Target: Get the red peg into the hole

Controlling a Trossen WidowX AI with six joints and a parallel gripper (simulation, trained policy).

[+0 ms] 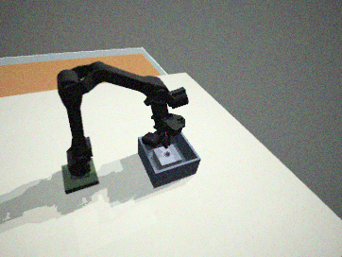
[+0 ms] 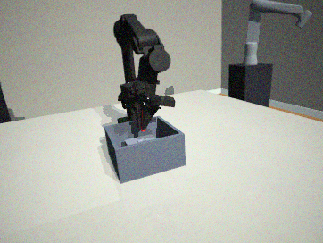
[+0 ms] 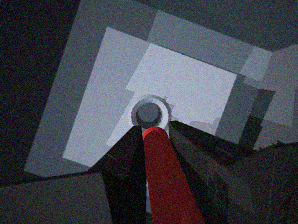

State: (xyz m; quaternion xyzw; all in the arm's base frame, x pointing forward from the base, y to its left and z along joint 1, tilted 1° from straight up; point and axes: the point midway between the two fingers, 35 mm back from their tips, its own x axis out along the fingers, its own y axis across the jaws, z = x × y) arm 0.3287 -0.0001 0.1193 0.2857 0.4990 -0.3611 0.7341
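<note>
Claw grips a seemingly stiff, light red peg, best held high, above the box floor.

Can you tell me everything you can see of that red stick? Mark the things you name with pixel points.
The red peg [image 2: 143,130] [image 3: 172,182] is a plain, slim, round rod, smooth-looking, bright at its tip and darker along its side. The end effector [image 1: 166,142] [image 2: 142,129] [image 3: 155,132] grips it between two black fingers, tip pointing down over the plate in the open box. Its upper end is hidden.
</note>
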